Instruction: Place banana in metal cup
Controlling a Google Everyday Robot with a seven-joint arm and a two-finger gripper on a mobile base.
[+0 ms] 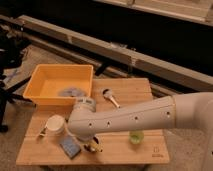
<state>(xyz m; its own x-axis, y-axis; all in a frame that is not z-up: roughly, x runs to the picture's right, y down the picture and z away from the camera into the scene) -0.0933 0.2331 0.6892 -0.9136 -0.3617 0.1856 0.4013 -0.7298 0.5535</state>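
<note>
My gripper (93,146) is low over the front of the wooden table (145,92), mostly hidden under my white arm (125,120), which reaches in from the right. A small yellow piece at the gripper, probably the banana (90,148), shows beside its dark tip; I cannot tell whether it is held. The metal cup (56,124), round and pale-shiny, stands at the left front of the table, a short way left of the gripper, with its handle pointing to the lower left.
A yellow bin (45,80) with a grey thing inside sits at the back left. A long-handled silver scoop (109,95) lies mid-table. A translucent green cup (135,136) stands right of the gripper, and a blue-grey sponge (70,146) lies just to the gripper's left.
</note>
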